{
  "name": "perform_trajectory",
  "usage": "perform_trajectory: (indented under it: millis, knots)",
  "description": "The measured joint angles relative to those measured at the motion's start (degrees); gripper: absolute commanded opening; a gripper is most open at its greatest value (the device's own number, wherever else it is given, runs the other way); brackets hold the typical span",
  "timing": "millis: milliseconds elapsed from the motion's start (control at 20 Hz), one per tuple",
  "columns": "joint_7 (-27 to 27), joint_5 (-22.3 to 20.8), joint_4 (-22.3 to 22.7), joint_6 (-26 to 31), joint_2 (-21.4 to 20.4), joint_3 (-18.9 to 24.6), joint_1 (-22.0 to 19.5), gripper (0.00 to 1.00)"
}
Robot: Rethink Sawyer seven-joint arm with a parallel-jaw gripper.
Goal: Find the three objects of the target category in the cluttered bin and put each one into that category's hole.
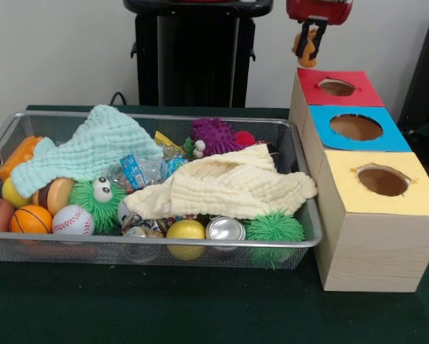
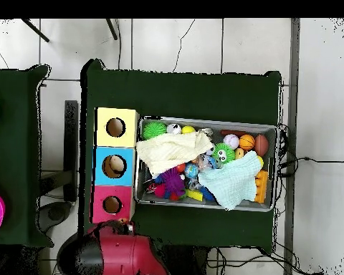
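Note:
The bin (image 1: 200,244) is a silver wire-mesh basket full of toys; it also shows in the overhead view (image 2: 203,120). Three wooden boxes stand beside it, with a red top (image 1: 361,93), a blue top (image 1: 394,137) and a yellow top (image 1: 422,199), each with a round hole. My gripper (image 1: 309,51) hangs above and just behind the red box's hole (image 1: 336,87). It is shut on a small orange-brown object (image 1: 299,46). In the overhead view the red arm (image 2: 132,255) reaches toward the red box (image 2: 112,205).
In the bin lie a mint cloth (image 1: 92,147), a cream cloth (image 1: 229,188), a purple spiky toy (image 1: 216,135), green spiky balls (image 1: 274,228), a baseball (image 1: 72,220), a basketball (image 1: 31,218), a yellow ball (image 1: 186,231) and a silver can (image 1: 225,228). The black pedestal (image 1: 193,57) stands behind.

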Motion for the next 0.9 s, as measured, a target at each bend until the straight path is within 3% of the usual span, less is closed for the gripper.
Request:
perform_trajectory:
  millis: [450, 900]
  knots:
    - [0.02, 1.80, 0.00, 0.00, -0.34, -0.87, 3.16, 0.00]
    - [0.02, 3.17, 0.00, 0.00, 0.74, -1.18, 3.55, 0.00]
